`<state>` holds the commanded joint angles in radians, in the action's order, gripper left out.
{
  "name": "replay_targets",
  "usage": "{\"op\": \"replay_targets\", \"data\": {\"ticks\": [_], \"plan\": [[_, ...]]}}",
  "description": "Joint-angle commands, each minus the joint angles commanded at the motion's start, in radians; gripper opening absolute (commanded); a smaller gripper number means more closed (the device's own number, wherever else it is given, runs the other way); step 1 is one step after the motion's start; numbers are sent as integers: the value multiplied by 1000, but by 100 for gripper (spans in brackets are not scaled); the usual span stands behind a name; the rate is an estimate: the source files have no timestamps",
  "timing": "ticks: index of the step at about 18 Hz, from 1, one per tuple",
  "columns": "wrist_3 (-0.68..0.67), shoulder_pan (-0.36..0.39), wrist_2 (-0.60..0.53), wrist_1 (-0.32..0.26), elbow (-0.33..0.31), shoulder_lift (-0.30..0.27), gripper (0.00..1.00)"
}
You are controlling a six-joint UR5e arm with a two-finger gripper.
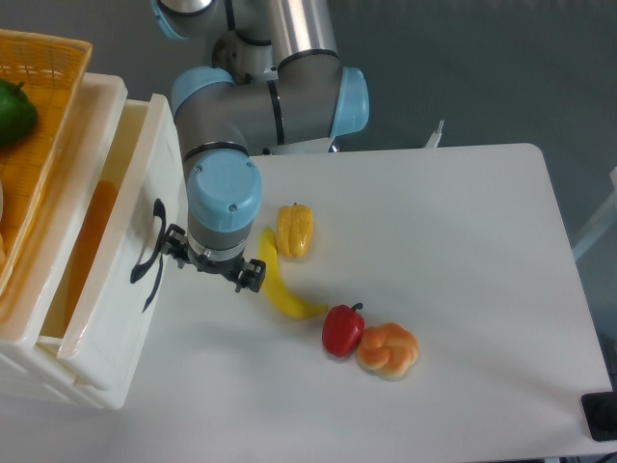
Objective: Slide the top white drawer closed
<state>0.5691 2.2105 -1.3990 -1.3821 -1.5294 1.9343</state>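
Observation:
The top white drawer [135,318] stands pulled out from the cabinet at the left. Its inside is open to view and shows an orange reflection. Its black curved handle [151,246] is on the front, facing the table. My gripper [212,262] hangs just to the right of the handle, close to the drawer front. The blue wrist cap [224,198] partly covers it from above, but its fingers show. I cannot tell whether it touches the front or the handle.
A woven orange basket [43,72] with a green fruit [14,111] sits on the cabinet top. On the white table [463,251] lie a yellow pepper [295,230], a banana [280,287], a red pepper [342,330] and an orange bun-like piece [388,350].

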Motion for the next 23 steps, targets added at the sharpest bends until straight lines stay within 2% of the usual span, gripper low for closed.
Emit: {"op": "replay_targets", "data": {"ticks": [23], "plan": [[0,-37,0,0,8,3,100]]}}
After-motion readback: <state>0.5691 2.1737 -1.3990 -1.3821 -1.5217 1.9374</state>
